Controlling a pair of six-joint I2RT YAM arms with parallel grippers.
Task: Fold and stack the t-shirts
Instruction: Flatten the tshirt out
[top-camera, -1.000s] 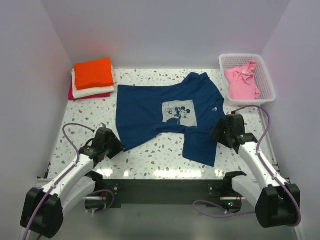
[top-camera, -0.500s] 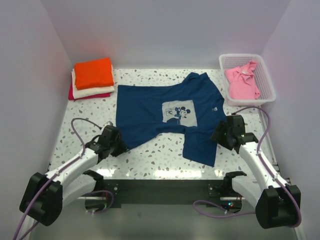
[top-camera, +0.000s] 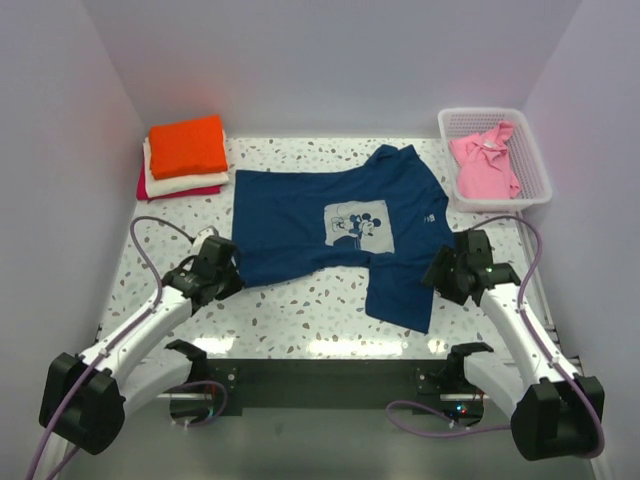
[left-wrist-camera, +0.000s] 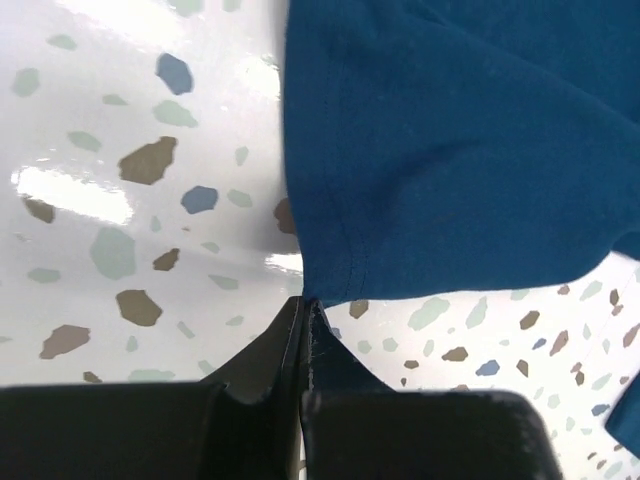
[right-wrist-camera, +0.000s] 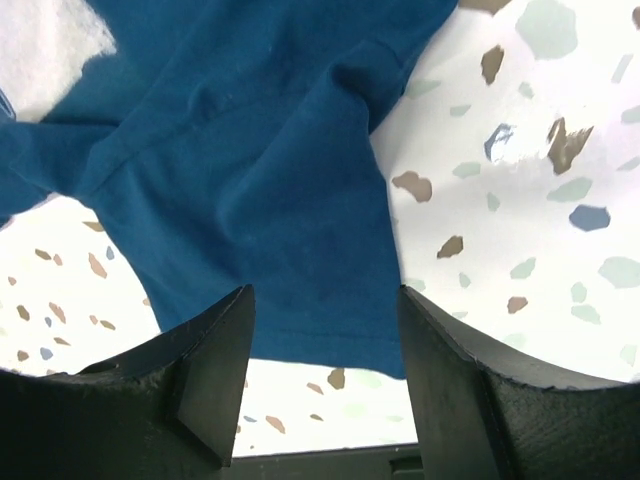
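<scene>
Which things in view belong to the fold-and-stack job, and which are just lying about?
Job: navy t-shirt, pink t-shirt, orange t-shirt, cream t-shirt, magenta t-shirt, left claw (shut on navy corner), right claw (open).
Lying about: white basket, table.

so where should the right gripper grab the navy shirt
Probably the hemmed edge of the navy shirt, flat between the fingers of the open right gripper; come low from the right, as the left gripper pinches the opposite corner.

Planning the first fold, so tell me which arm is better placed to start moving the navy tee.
Left. The left gripper is shut on a corner of the navy tee, so it can pull at once; the right gripper stands open over another edge, gripping nothing yet.
</scene>
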